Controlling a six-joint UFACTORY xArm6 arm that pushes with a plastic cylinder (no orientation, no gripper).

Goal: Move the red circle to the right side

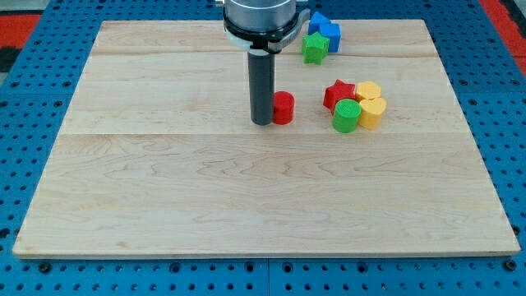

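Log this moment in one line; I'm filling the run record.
tip: touching red circle, on its left | path right: red star, green cylinder cluster | task: incomplete

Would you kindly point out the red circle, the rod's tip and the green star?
red circle [283, 108], camera view, front face.
my tip [262, 122], camera view, very end.
green star [314, 48], camera view, top.

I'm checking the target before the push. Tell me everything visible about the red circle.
The red circle is a small, plain red cylinder with a matte, painted look, standing upright on the wooden board, a little above and right of its middle. My tip sits right against its left side, seemingly touching and hiding its left edge. Bare wood separates it from the cluster to its right, whose nearest piece is the red star.
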